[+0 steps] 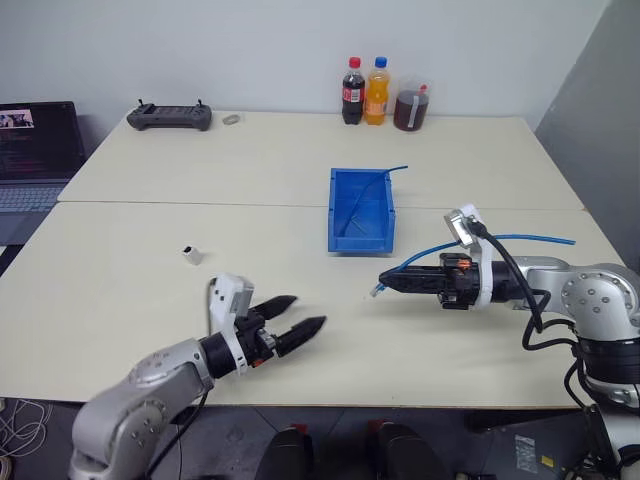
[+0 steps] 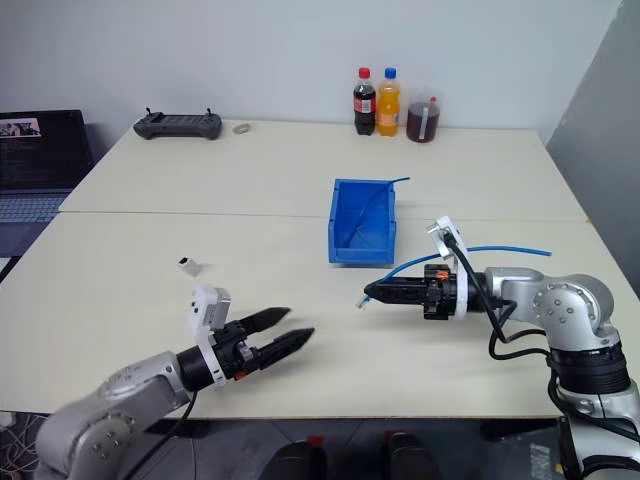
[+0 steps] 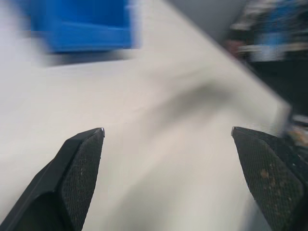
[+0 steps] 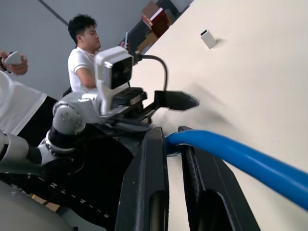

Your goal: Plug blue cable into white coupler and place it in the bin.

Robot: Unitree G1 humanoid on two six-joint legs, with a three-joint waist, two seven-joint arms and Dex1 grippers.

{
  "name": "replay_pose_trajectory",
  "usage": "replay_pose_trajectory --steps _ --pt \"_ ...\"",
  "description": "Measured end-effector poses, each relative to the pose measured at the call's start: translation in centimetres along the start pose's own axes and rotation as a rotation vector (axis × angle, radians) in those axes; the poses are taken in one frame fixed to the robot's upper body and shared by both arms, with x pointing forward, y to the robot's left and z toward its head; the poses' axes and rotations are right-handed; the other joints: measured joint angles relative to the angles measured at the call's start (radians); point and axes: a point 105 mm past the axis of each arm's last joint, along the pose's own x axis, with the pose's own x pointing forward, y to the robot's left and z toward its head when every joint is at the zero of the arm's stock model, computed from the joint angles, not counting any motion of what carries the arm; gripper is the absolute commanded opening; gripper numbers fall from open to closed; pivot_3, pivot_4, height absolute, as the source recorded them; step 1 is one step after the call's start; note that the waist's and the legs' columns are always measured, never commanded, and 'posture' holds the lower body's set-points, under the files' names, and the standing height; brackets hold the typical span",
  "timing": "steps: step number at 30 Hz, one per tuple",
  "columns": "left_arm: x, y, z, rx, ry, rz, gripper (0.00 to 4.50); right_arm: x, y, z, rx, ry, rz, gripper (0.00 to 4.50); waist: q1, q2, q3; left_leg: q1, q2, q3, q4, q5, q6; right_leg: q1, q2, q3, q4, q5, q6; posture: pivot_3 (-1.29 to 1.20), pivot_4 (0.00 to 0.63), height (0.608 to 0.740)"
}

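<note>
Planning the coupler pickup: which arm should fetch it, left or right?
Left, probably. The left gripper is open and empty, on the same side of the table as the white coupler. The right gripper is shut on the blue cable, so it is occupied.

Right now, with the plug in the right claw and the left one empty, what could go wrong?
1. The coupler lies on its own, well left of the open left claw; a grab could knock so small a block away.
2. The right claw pinches the cable near its plug; a slip would spoil the aim.
3. The cable trails past the bin and may snag it.
</note>
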Motion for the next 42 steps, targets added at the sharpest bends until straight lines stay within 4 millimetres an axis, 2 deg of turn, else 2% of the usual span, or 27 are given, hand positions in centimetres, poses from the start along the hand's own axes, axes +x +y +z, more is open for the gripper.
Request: replay_pose_trajectory --steps 2,3,5,7,11,13,15,18,21,25,41,42 --pt "-0.3 3.3 -0.2 0.077 -0.037 0.299 4.45 0.0 0.0 0.3 -0.012 -0.006 0.012 0.11 0.004 -0.001 0.000 -0.001 0.000 -0.001 0.000 0.000 0.000 0.000 0.000 -0.001 0.000 0.000 0.000 0.00 0.150 0.740" --pt "-0.3 3.6 -0.2 0.085 -0.040 0.332 4.45 0.1 0.0 0.4 -0.012 -0.006 0.012 0.11 0.004 -0.001 0.000 0.000 0.000 -0.001 0.000 0.000 0.000 0.000 0.000 -0.001 0.000 0.000 0.001 0.00 0.150 0.740" --pt "-0.9 5.2 -0.3 0.102 -0.060 0.505 4.45 0.1 -0.3 0.3 -0.011 0.001 0.006 0.11 0.004 -0.001 0.000 -0.001 0.000 0.000 0.000 0.000 0.000 0.000 -0.001 0.000 0.000 0.001 0.001 0.00 0.150 0.740" --pt "-1.0 5.5 -0.2 0.124 -0.067 0.551 4.45 0.3 -0.5 0.1 -0.002 0.004 0.012 0.11 0.003 -0.001 0.000 -0.002 0.000 0.000 0.000 0.000 0.000 0.000 0.000 -0.001 -0.001 0.001 0.001 0.00 0.150 0.740" --pt "-2.8 9.5 0.6 0.163 -0.088 0.827 4.45 0.6 -0.8 0.2 -0.006 0.007 0.024 0.11 0.002 -0.001 0.000 -0.001 0.000 -0.001 0.000 0.000 0.000 -0.001 0.000 -0.002 0.000 0.001 0.000 0.00 0.150 0.740" --pt "-2.7 10.4 0.8 0.123 -0.111 0.898 4.45 0.6 -0.8 0.3 -0.010 0.008 0.027 0.11 0.004 -0.001 0.000 -0.002 0.000 -0.001 0.001 0.000 0.000 0.000 0.000 -0.002 0.000 0.001 0.001 0.00 0.150 0.740" --pt "-1.7 11.2 0.6 0.036 -0.129 0.976 4.45 0.7 -0.9 0.4 -0.016 0.010 0.027 0.11 0.010 -0.002 -0.001 -0.003 0.000 -0.001 0.001 0.000 0.000 0.000 0.000 -0.002 -0.001 0.002 0.002 0.00 0.150 0.740" --pt "0.3 11.8 0.2 -0.066 -0.123 1.034 4.45 0.8 -1.1 0.4 -0.012 0.016 0.022 0.11 0.020 -0.002 0.000 -0.004 -0.001 -0.001 0.002 0.000 0.000 -0.001 0.000 -0.002 -0.001 0.003 0.003 0.00 0.150 0.740" --pt "2.3 11.9 1.1 -0.119 -0.152 1.067 4.45 0.8 -1.2 0.4 -0.016 0.018 0.022 0.11 0.025 -0.003 0.000 -0.004 -0.001 -0.001 0.002 0.000 0.000 -0.001 0.000 -0.002 -0.001 0.003 0.002 0.00 0.150 0.740" --pt "3.8 12.3 1.6 -0.200 -0.195 1.130 4.45 0.7 -1.4 0.4 -0.020 0.023 0.004 0.11 0.026 -0.003 0.000 -0.004 0.000 -0.001 0.002 0.000 0.000 -0.001 -0.001 -0.002 -0.001 0.003 0.002 0.00 0.150 0.740" --pt "5.0 14.8 3.0 -0.263 -0.252 1.275 4.45 0.4 -1.5 0.2 -0.007 0.025 -0.006 0.11 0.026 -0.003 0.000 -0.004 -0.001 -0.001 0.002 0.000 0.000 -0.001 0.000 -0.002 0.000 0.004 0.002 0.00 0.150 0.740" --pt "5.0 15.0 3.1 -0.282 -0.262 1.284 4.29 0.4 -1.5 0.2 -0.005 0.027 -0.007 0.11 0.026 -0.003 0.000 -0.004 0.000 -0.001 0.002 0.000 0.000 -0.001 0.000 -0.002 0.000 0.004 0.002 0.00 0.150 0.740"
